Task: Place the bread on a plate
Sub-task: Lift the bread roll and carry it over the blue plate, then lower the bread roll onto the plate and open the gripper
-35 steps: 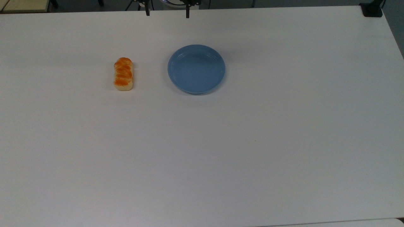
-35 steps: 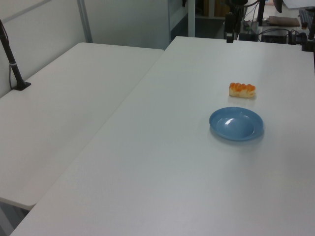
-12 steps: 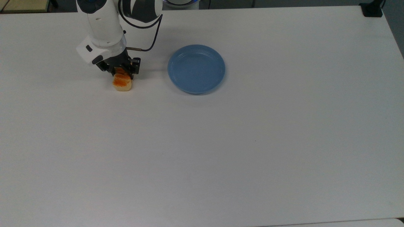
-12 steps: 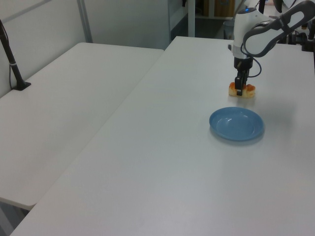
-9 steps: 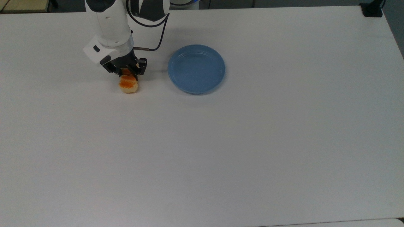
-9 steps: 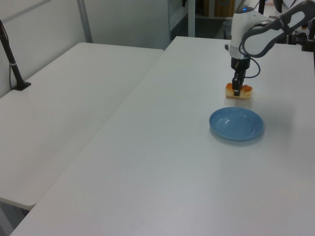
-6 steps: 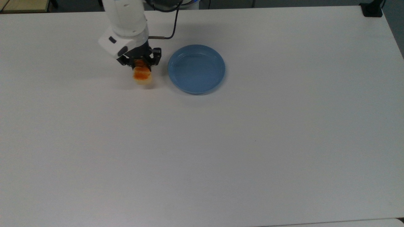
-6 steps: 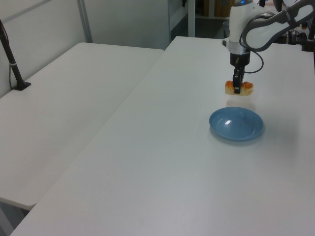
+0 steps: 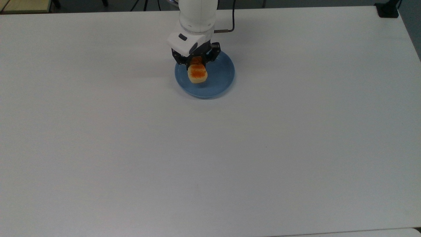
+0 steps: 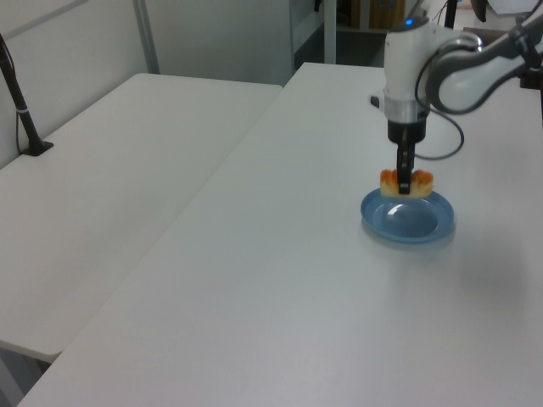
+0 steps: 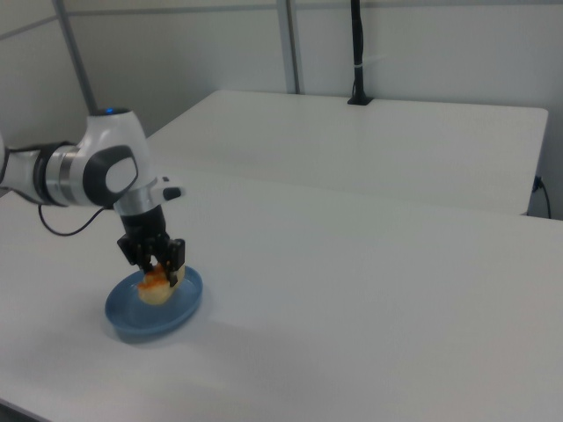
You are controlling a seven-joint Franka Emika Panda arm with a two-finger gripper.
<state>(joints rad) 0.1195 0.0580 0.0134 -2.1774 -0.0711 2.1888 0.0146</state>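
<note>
My gripper (image 9: pixel 196 64) (image 10: pixel 405 181) (image 11: pixel 157 269) is shut on the bread (image 9: pixel 197 73) (image 10: pixel 393 183) (image 11: pixel 158 290), a small orange-topped loaf with cream sides. The loaf hangs level, just above the blue plate (image 9: pixel 220 77) (image 10: pixel 413 222) (image 11: pixel 141 312). In the top view it lies over the plate's left half. In the left view it is over the plate's far rim. The arm comes down from the table's far edge in the top view and covers the loaf's far end.
The white table (image 9: pixel 210 148) carries the plate. A second white table (image 10: pixel 110 178) (image 11: pixel 369 132) stands alongside it. A black pole (image 10: pixel 19 110) (image 11: pixel 356 53) is clamped on that table. A dark mount (image 9: pixel 388 10) sits at the top view's top right corner.
The gripper closed on the bread, lifted it off the table and carried it toward the top view's right. It now hangs over the plate.
</note>
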